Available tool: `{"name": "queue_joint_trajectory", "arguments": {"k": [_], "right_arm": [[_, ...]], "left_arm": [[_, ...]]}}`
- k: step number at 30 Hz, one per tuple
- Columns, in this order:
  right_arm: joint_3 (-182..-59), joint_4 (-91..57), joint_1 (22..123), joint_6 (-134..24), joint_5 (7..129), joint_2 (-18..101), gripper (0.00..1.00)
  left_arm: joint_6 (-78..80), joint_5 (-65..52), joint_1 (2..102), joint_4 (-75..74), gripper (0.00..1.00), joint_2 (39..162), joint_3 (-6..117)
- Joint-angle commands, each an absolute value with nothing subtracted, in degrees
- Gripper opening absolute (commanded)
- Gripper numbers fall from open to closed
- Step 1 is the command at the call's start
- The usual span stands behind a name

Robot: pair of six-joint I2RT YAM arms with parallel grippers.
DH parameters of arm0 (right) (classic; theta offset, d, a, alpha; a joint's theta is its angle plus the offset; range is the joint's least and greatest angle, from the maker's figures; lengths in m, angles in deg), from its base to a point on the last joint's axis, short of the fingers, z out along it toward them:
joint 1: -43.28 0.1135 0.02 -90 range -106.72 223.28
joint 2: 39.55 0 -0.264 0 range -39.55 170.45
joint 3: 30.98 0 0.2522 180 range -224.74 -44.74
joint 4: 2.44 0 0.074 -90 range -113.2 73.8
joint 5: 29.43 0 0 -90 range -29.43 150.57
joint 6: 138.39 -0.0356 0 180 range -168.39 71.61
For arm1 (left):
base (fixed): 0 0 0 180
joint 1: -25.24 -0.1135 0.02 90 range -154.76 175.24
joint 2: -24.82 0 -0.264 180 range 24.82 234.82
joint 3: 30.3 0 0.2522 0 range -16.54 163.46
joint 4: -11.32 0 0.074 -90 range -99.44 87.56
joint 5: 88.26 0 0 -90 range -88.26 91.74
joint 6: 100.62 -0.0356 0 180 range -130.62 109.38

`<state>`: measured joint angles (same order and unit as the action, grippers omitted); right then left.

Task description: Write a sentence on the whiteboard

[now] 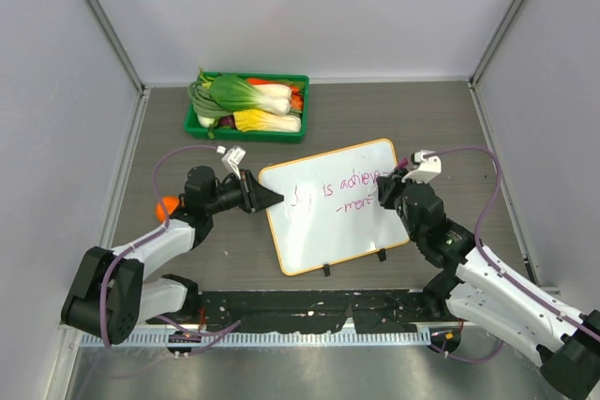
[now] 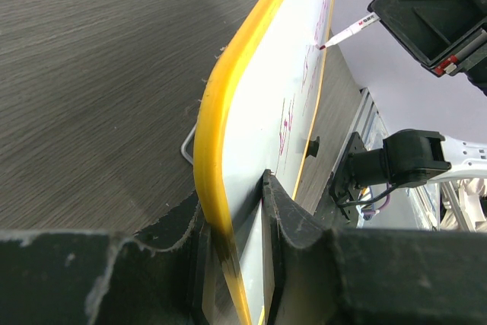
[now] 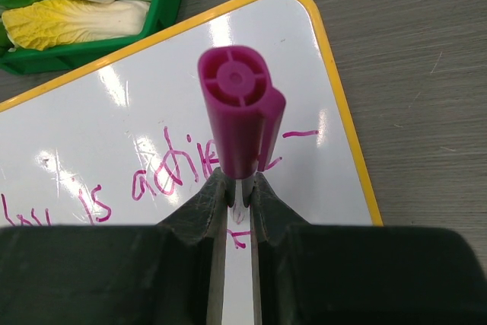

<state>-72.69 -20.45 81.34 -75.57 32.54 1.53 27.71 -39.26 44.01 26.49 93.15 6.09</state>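
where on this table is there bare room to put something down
Bare tabletop at the back right, right of the green tray and behind the whiteboard. A narrower bare strip lies left of the tray. Crowded in the middle: left claw shut on the whiteboard's edge, right claw holding the marker at its right side.

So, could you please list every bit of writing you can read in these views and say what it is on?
"is": in the sentence on the whiteboard.
"achieve-": the next word on that line; the last letters are unsure.
"-men...": second line, too small to be sure.
Word before "is": illegible scrawl.
Red print on the marker: too small to read.
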Motion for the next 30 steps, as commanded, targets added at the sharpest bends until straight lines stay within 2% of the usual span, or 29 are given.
{"name": "queue_joint_trajectory", "arguments": {"k": [1, 30], "right_arm": [[-71.8, -20.1, 81.2, -76.2, 32.7, 0.1, 0.01], [-69.4, -26.0, 81.2, -77.5, 31.9, -3.0, 0.01]], "left_arm": [[18.0, -31.6, 44.1, 21.7, 0.00, 93.9, 4.6], [18.1, -31.6, 44.1, 21.7, 0.00, 93.8, 4.6]]}}
